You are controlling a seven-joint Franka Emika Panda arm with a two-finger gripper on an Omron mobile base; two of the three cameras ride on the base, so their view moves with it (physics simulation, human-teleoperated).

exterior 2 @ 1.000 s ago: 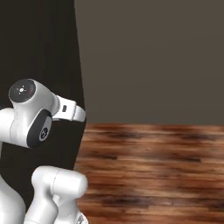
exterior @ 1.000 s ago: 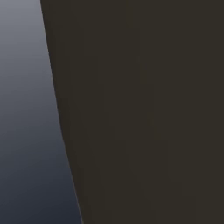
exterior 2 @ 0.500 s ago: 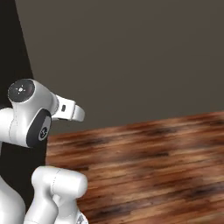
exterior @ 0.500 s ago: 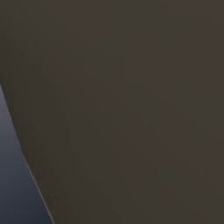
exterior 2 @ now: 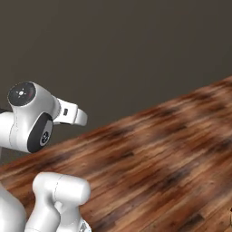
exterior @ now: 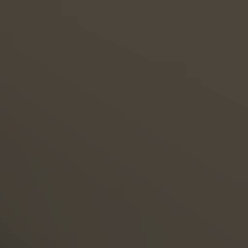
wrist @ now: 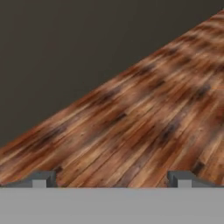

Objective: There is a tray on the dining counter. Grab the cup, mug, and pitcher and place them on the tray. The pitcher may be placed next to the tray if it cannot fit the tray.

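The tray, the dining counter, the cup, the mug and the pitcher are out of view. In the hand view my gripper (wrist: 112, 179) is open, its two dark fingertips (wrist: 43, 178) standing far apart with nothing between them, looking over a wooden floor. My white arm (exterior 2: 36, 118) stands folded at the lower left of the right base view.
A dark grey-brown wall (exterior 2: 118, 50) stands close ahead and covers the left base view (exterior: 124, 124). A brown plank floor (exterior 2: 163, 158) runs from the wall's foot toward the right, also seen from the hand (wrist: 144, 127).
The whole picture has shifted: the base has turned. The bluish strip at the left base view's edge and the black panel at the right base view's left have slid out. The arm holds its pose.
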